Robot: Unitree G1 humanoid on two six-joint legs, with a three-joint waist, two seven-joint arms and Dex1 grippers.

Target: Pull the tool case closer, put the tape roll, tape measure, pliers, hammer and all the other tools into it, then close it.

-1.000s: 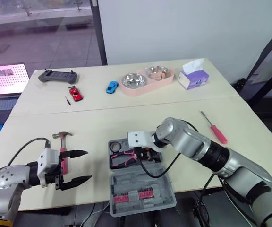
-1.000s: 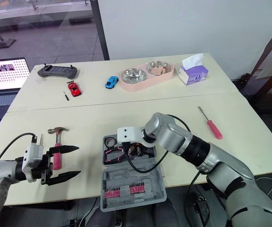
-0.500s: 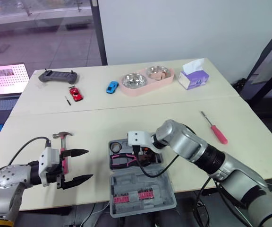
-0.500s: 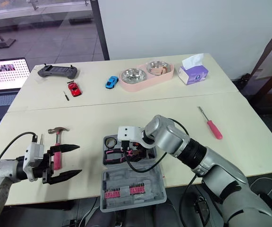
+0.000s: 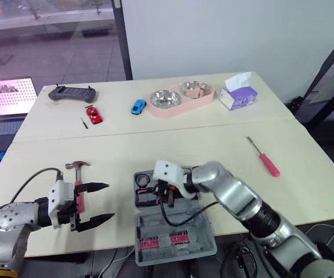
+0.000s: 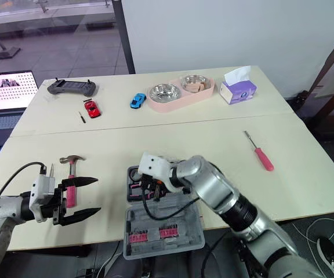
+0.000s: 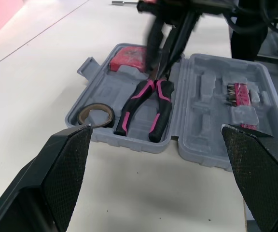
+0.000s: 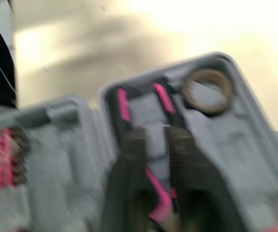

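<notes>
The grey tool case (image 5: 174, 225) lies open at the table's front edge, lid half toward me. Its far half holds a tape roll (image 7: 95, 115), a red tape measure (image 7: 127, 57) and the pink-and-black pliers (image 7: 144, 108). My right gripper (image 5: 168, 194) reaches down into that half, closing above the pliers near their head; the handles point toward the tape roll (image 8: 206, 89). The pink-handled hammer (image 5: 77, 184) lies on the table at the left. My left gripper (image 5: 108, 202) hovers open just right of it, facing the case. A red screwdriver (image 5: 264, 156) lies far right.
At the back stand a pink double bowl (image 5: 181, 97), a tissue box (image 5: 238, 92), a blue toy car (image 5: 138, 106), a red toy car (image 5: 91, 113), a black controller (image 5: 70, 92) and a small thin tool (image 5: 83, 122). A laptop (image 5: 4, 95) sits beyond the left edge.
My right arm has swung leftward over the case, its gripper sliding toward the pliers' side. The left gripper and the hammer have stayed put.
</notes>
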